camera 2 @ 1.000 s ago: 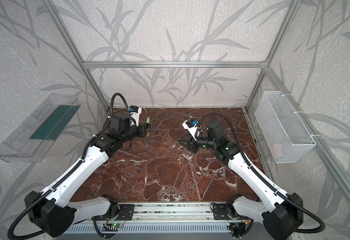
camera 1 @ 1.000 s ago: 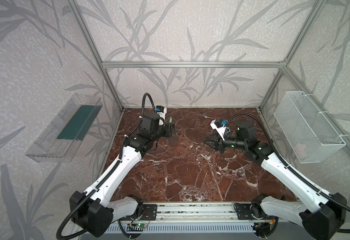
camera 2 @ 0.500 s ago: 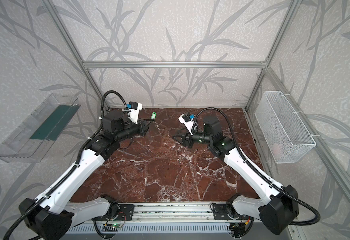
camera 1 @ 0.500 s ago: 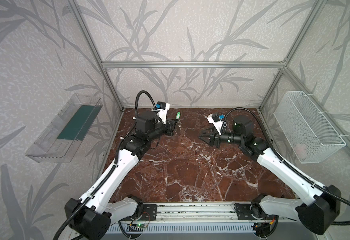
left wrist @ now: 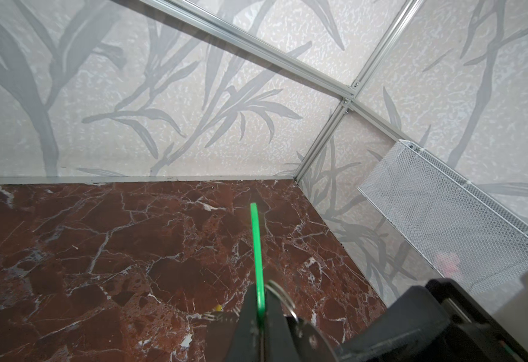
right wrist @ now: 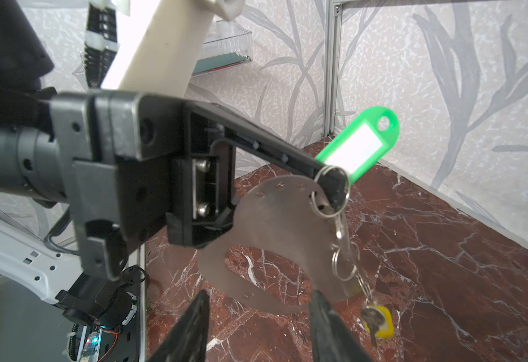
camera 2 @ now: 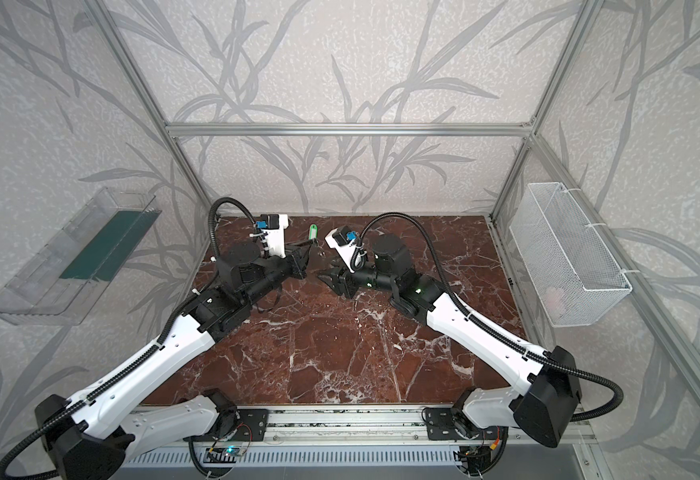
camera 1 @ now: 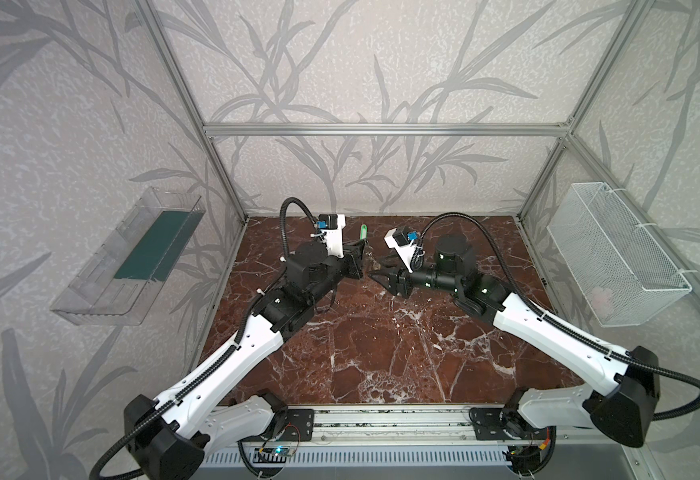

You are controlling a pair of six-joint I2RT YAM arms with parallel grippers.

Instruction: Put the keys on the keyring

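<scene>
Clamping green tag (left wrist: 257,247), left pincer (left wrist: 260,302); right pincer (right wrist: 260,297) agape

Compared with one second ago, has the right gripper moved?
Yes. In a top view the right gripper has gone left, away from the wire basket, toward the left gripper.

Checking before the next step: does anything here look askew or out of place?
Yes. The left gripper pinches only the green tag, so the keyring dangles tilted in mid-air, with a key and the yellow tag hanging below it. The open right gripper sits close to the keyring.
</scene>
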